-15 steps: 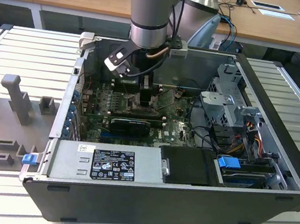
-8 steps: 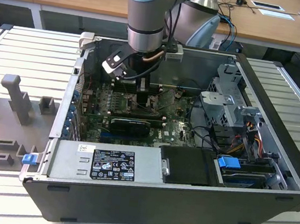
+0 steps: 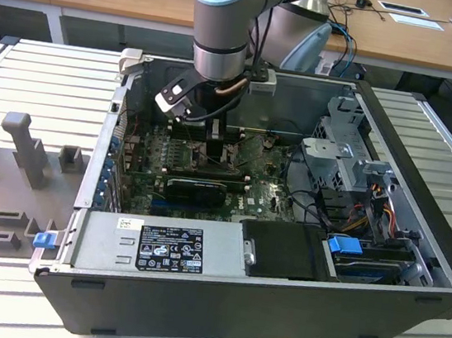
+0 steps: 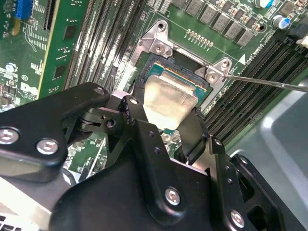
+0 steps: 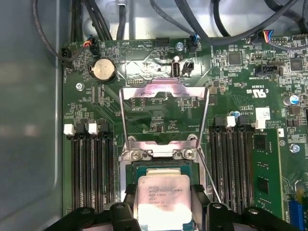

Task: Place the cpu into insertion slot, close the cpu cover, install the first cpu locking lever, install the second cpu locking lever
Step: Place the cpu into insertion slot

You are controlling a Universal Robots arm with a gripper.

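You will find the gripper [image 3: 213, 142] left of centre in the upper half of the exterior view. Its jaws are closed on two opposite edges of the cpu [image 5: 161, 197]. The cpu sits at the insertion slot [image 4: 159, 41], but you cannot confirm full seating. The cpu cover [image 5: 163, 90] stands open. The locking lever [image 4: 264, 82] lies free, so judge the cover step and both lever steps outstanding.

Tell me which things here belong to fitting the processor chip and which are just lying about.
For the job: tool, shut on the chip; socket; open cover frame; locking lever.
Lying about: coin battery; memory slots; cables; power supply box.
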